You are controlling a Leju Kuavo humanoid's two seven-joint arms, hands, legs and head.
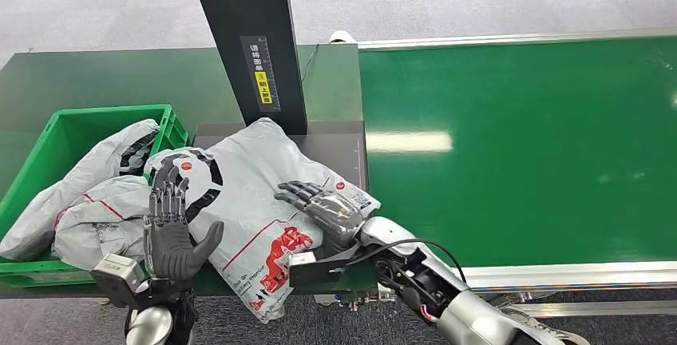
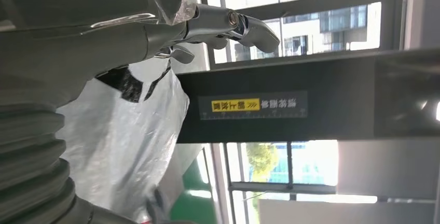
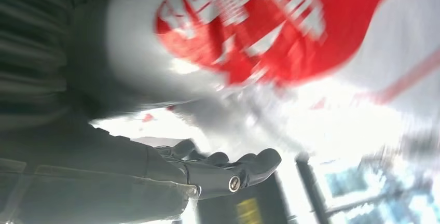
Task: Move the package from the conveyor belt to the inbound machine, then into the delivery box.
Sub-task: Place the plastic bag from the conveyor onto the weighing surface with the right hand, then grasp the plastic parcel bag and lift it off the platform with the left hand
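Two hands are close to one big grey package (image 1: 247, 201) in the head view. The package lies on the dark plate of the inbound machine (image 1: 335, 141), under its black post, and its left side hangs over the rim of the green delivery box (image 1: 88, 117). Its long way runs from the far middle down to the near edge, a bit slanted. The right hand (image 1: 323, 208) lies flat on top of the package, fingers stretched out toward the left, pressing and not gripping. The left hand (image 1: 172, 229) stands up with fingers apart beside the package's left edge, and I cannot tell if it touches. The box is to the left of the package, so I think the next push should go left, and the right hand is the better one for that. In the left wrist view, the left hand (image 2: 78, 42) is spread out, with the package (image 2: 129, 141) just past it and the machine's post (image 2: 290, 102) beyond. The right wrist view is blurry, but the right hand (image 3: 207, 169) looks stretched out against the package (image 3: 290, 32) with its red print.
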